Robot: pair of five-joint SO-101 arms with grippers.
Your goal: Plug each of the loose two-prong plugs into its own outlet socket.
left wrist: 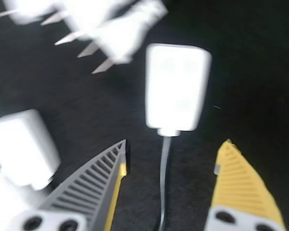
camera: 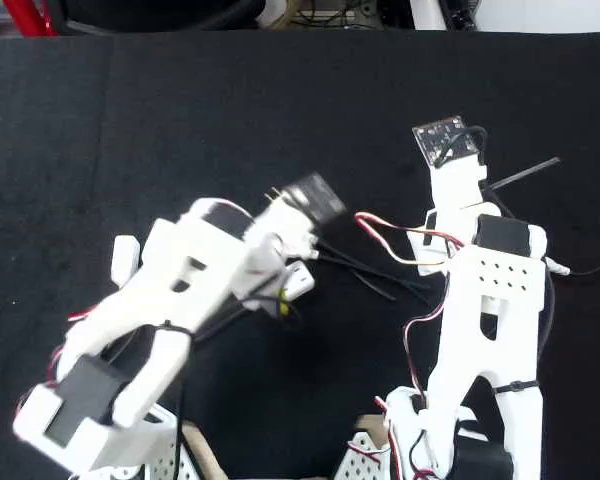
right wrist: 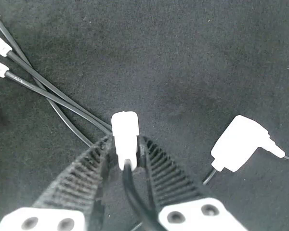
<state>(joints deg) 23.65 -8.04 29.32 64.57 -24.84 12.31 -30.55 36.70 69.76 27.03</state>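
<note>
Two grippers to report on; found the right gripper (right wrist: 126,144) clenched tight around a small white plug (right wrist: 124,126), with a black cord (right wrist: 132,192) trailing back between the fingers; spotted a white angled piece (right wrist: 238,142) lying loose on the black table (right wrist: 192,53) near it, not touching; also a few thin black cables (right wrist: 48,91) running off the other side. Caught the left gripper (left wrist: 175,144) spread wide, gripping nothing; just past its fingertips, a white rectangular piece flat on the table, with a thin lead (left wrist: 164,163) passing back between the grey finger (left wrist: 94,178) and the yellow finger (left wrist: 241,183); noticed a white block (left wrist: 21,144) next to the grey one; beyond, some white plugs with bare prongs (left wrist: 86,29), too smeared to count. Can't tell which bit is a socket.
</note>
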